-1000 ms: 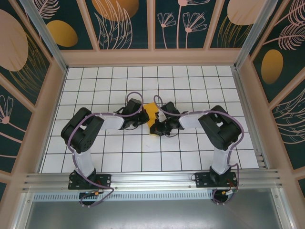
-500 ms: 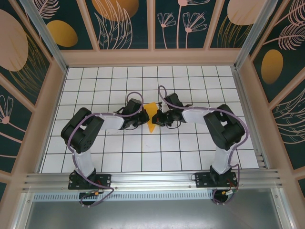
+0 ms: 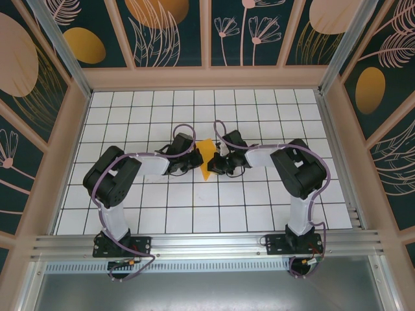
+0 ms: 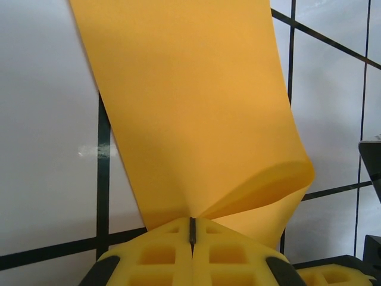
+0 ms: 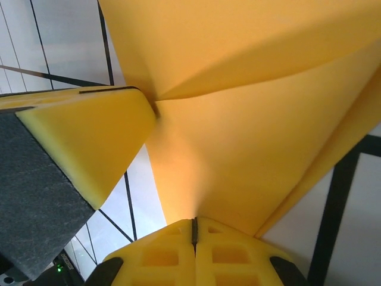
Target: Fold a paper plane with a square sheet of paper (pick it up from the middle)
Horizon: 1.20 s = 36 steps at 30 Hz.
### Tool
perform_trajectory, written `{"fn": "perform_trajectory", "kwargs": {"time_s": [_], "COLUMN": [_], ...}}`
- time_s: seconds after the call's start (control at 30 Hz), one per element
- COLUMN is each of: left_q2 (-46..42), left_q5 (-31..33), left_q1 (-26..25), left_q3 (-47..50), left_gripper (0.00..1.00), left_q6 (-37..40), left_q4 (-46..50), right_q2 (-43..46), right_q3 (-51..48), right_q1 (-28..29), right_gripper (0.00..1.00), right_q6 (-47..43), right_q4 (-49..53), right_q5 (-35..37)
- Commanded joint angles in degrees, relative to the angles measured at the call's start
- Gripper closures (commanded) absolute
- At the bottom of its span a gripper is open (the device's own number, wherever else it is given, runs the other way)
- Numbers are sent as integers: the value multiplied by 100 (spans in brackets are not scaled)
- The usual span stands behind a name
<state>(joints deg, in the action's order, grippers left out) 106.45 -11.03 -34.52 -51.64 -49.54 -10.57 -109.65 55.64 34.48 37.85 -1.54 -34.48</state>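
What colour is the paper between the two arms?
The paper is plain orange-yellow, clearest in the left wrist view.

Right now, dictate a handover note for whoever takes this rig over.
Left gripper: shut on the paper.
Right gripper: shut on the paper too, facing the left one.
Paper: held between both over the middle of the table, bent over in a curve, only partly folded.
Done: paper picked up, folding begun.
Left: all remaining folds and creases.

The square sheet of paper [image 3: 206, 157] is plain bright orange-yellow. The counter [image 3: 259, 116] is white, ruled with a black grid. The wall panels [image 3: 259, 32] are dark teal — pale peach leaf drawings, orange ovals.
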Motion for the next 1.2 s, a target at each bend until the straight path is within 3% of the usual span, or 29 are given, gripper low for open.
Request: {"fn": "perform_trajectory", "kwargs": {"time_s": [0.0,0.13,0.37,0.47,0.63,1.17], "left_q2": [-446,-992,-1499,-1611,-1832,-703], "left_q5": [-3,-99,-229,-324,-260,-459], "left_q1": [10,9,-59,-192,-371,-652], "left_q3": [-40,398,1213,1344,1524,1220], "left_gripper": [95,88,87,87,88,96], "left_q6": [151,-120,-481,-553,-688,-1016], "left_q4": [51,-461,-1101,-1433,-1701,-1662], "right_q2": [140,340,687,585,291,-109], "right_q3": [-260,-216,16,213,490,740], "right_q1": [3,-39,-213,-273,-283,-282], "right_gripper": [99,99,92,87,85,91], "right_q6": [215,388,185,-131,-458,-414], "right_q4": [-75,-350,-153,161,311,634], "right_q5": [83,64,390,671,550,721]}}
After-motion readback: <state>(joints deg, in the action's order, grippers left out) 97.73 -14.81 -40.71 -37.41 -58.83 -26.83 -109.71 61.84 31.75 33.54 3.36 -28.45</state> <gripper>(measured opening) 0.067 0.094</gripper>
